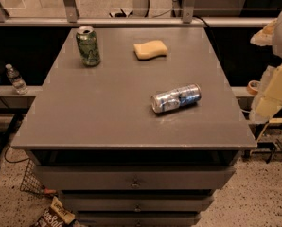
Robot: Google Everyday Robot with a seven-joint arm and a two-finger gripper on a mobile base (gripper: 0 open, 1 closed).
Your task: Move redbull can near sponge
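Observation:
The redbull can [176, 98] lies on its side on the grey table top [108, 108], right of the middle, its top end pointing left toward me. The pale-yellow sponge [150, 49] lies flat near the table's far edge, well behind the can and a little to its left. My gripper [269, 96] hangs at the right edge of the view, off the table's right side, level with the can and well apart from it. It holds nothing that I can see.
A green can [88, 46] stands upright at the far left of the table. A railing [131, 20] runs behind the table. Drawers [134, 181] sit below the front edge. A water bottle [16, 79] stands on a ledge at left.

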